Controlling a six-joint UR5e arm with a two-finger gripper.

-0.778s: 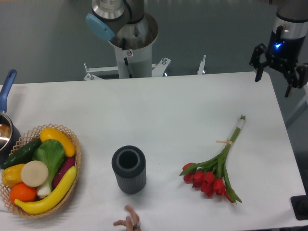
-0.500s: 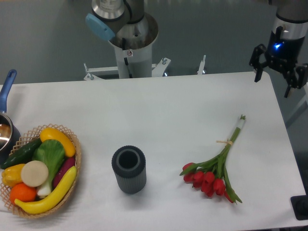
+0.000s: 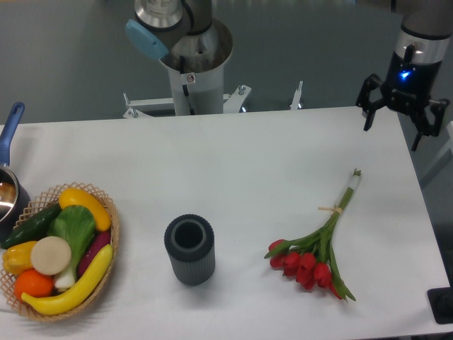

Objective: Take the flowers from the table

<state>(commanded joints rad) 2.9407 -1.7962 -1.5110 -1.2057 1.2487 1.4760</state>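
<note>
Flowers (image 3: pixel 316 249): laid flat on the right part of the table (image 3: pixel 233 163), red heads toward the near edge, stems pointed to the far right corner; a tan band is tied around the stems.
Gripper (image 3: pixel 391 125): held above the far right corner, well apart from the flowers; jaws are spread, nothing is grasped.
Vase (image 3: pixel 190 249): dark, ribbed, upright, left of the flowers.
Basket (image 3: pixel 106 248): at the left edge, filled with produce.
Writing: none can be read.
</note>
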